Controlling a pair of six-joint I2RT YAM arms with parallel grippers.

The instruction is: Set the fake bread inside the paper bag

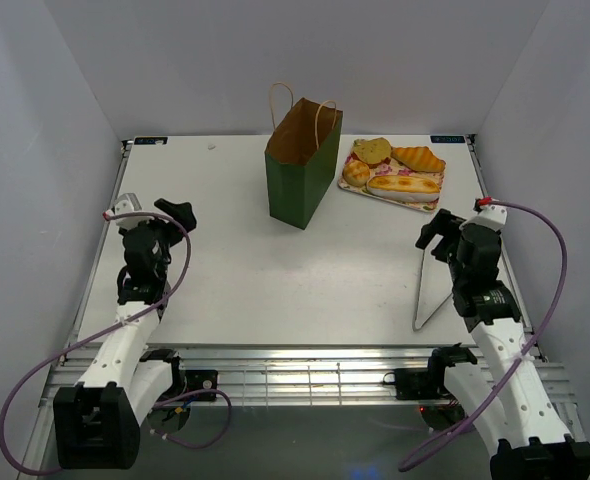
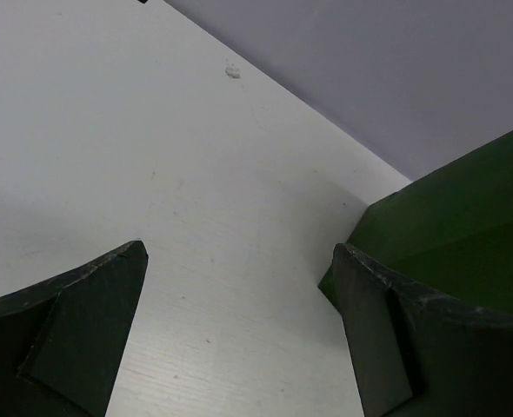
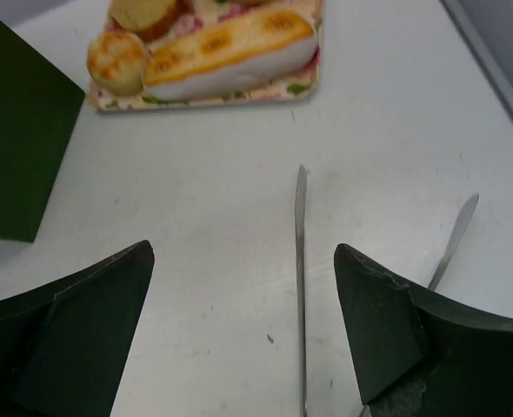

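- Two fingers (image 2: 74, 339) of the left gripper (image 1: 173, 214) are standing wide apart, gripping nothing, near the left edge of the table (image 1: 255, 290).
- Its wrist view is showing only bare table between those fingers, with a dark green side of the bag (image 1: 300, 185) rising just behind the right one.
- The right gripper (image 1: 437, 232) is hovering near the right edge, likewise spread wide and grasping nothing.
- A thin metal V (image 1: 430, 290) is lying on the table under it, its tip pointing toward the near edge; one leg is running between the right fingers in the wrist view, and the other is lying just outside them.
- The bag is standing upright and open near the middle of the far edge, its two handles (image 1: 280, 100) sticking up.
- The tray (image 1: 433, 205) is lying just right of the bag, toward the far right corner.
- All four pieces of bread are resting on the tray, none in the bag: the baguette (image 1: 405, 185) along its near side, the croissant (image 1: 418, 157) at its far right, and two buns (image 1: 372, 150) at its left end.
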